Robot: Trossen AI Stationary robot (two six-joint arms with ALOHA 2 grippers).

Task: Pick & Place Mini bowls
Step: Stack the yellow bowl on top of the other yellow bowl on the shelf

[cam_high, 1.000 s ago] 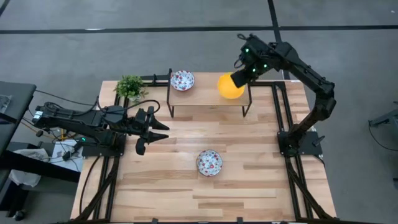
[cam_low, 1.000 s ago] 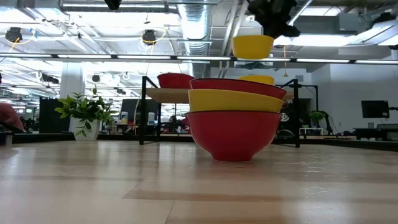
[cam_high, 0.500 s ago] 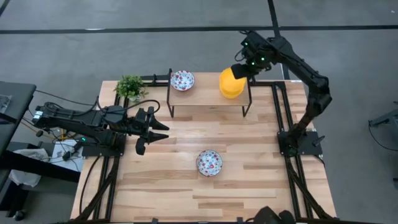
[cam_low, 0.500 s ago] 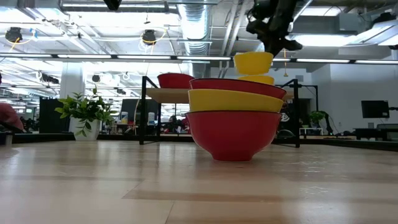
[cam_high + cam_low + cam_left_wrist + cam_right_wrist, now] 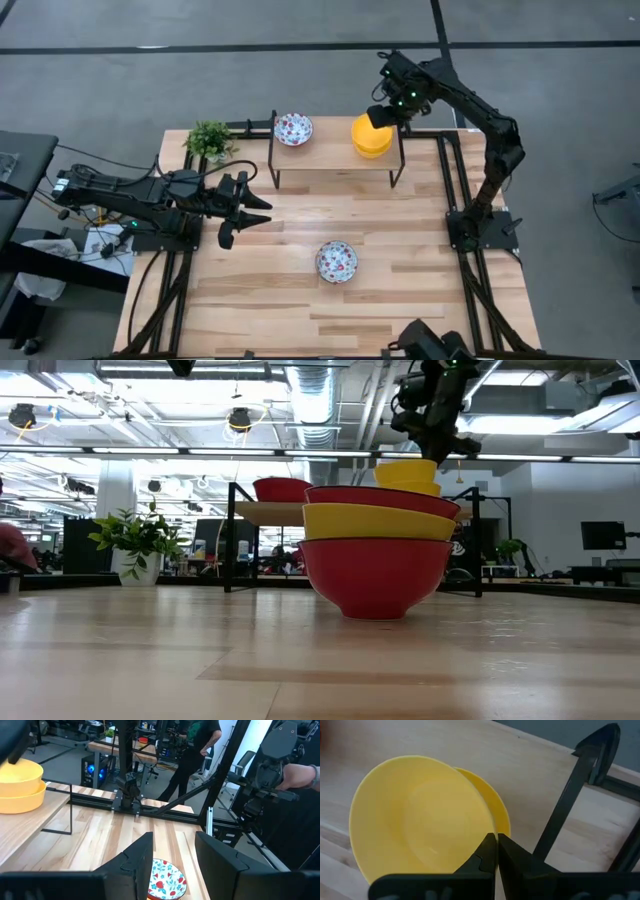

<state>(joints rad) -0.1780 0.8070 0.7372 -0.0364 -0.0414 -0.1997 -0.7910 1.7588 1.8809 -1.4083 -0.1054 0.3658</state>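
Two plain yellow mini bowls (image 5: 370,135) are stacked on the right end of a raised wooden shelf (image 5: 330,158). My right gripper (image 5: 384,114) is right above them, shut on the upper yellow bowl (image 5: 420,815), whose base rests in the lower one (image 5: 501,812). A floral bowl (image 5: 293,128) stands on the shelf's left end. On the table in front stands a stack of bowls (image 5: 375,560) with a floral one (image 5: 337,261) on top. My left gripper (image 5: 255,205) is open and waits over the table's left side, pointing at that stack (image 5: 167,880). My right gripper pinches the upper yellow bowl's rim (image 5: 490,831) on the side toward the table's right edge, one finger inside the wall and one outside. The fingers (image 5: 485,851) come slanting down from above. The bowl sits nested in the lower yellow bowl (image 5: 415,488), a little off-centre.
A small green potted plant (image 5: 210,140) stands at the table's far left corner beside the shelf. The shelf's black legs (image 5: 570,795) rise close to the right gripper. A person (image 5: 195,750) stands beyond the table, and a hand (image 5: 300,770) shows at the side.
My right gripper, still shut on the yellow bowl, has come down and a little toward the table's left. The bowl, which hung clear above the shelf a second ago, now sits in the other yellow bowl.
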